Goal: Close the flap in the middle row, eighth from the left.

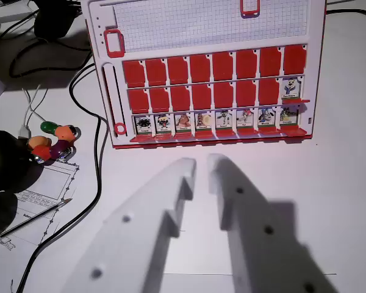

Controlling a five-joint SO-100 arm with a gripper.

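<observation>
the tool (201,165) hangs over the white bench (348,183), its two white fingers nearly together with only a narrow gap, holding nothing. the open flap (290,89) shows a picture card at the right end of the middle row on the red game board (207,79), far from the tool. best to travel far and right, then nudge that flap with one fingertip, sparing the open near row.

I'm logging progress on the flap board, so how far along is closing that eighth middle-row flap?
Nothing looks done yet: the eighth middle-row flap shows its picture, while its seven row mates show red. The end effector hovers nearly closed and empty above the table, short of the board. Left: reach the flap and close it.
</observation>
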